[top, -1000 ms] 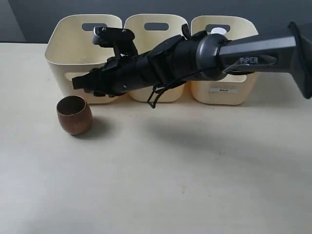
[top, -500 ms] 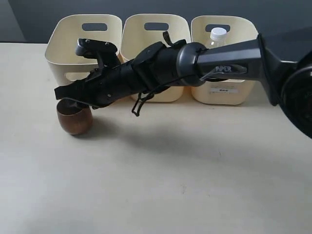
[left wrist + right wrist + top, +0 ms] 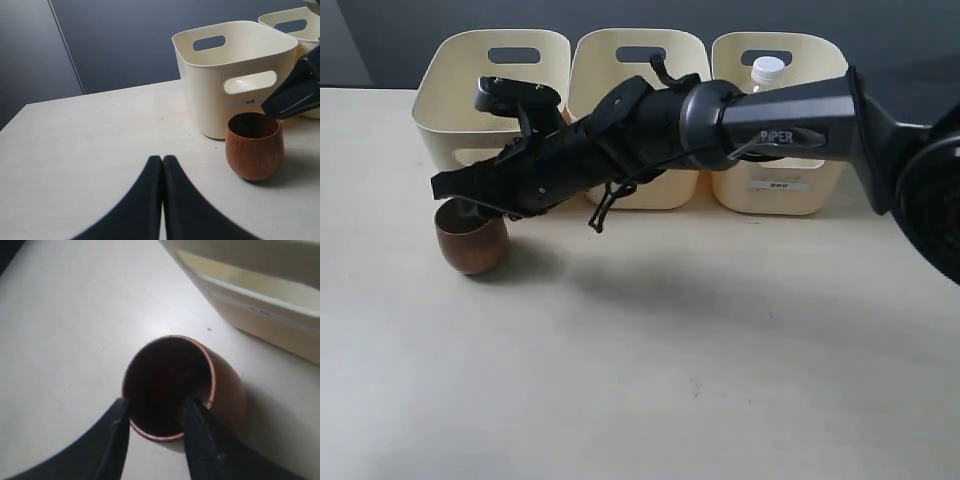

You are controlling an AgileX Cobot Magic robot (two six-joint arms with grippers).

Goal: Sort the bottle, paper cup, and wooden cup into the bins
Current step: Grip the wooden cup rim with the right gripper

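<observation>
Squat dark brown wooden cup (image 3: pixel 472 243) upright on pale counter (image 3: pixel 720 350), just in front of leftmost of three cream-yellow plastic bins (image 3: pixel 492 85), close to its front wall. Rim of cup partly covered in exterior view by black right end effector (image 3: pixel 455 192) reaching across from right side. Right wrist view: end effector (image 3: pixel 152 412) spread, one finger (image 3: pixel 197 420) inside cup mouth, other finger (image 3: pixel 116 422) outside the wall, near rim between them; contact with wood hard to make out, not clenched on cup (image 3: pixel 172 387). Cup interior dark, bottom not visible. Left end effector (image 3: pixel 162 165) clenched, fingers pressed together, holding nothing, low over bare counter, well apart from cup (image 3: pixel 254 145); not seen in exterior view. Small clear plastic bottle (image 3: pixel 767 72) standing in rightmost bin, only white cap and neck showing above rim, body hidden by arm and bin wall. Middle bin front mostly blocked by arm. White label on rightmost bin too small to read. White paper cup not visible in any view.
</observation>
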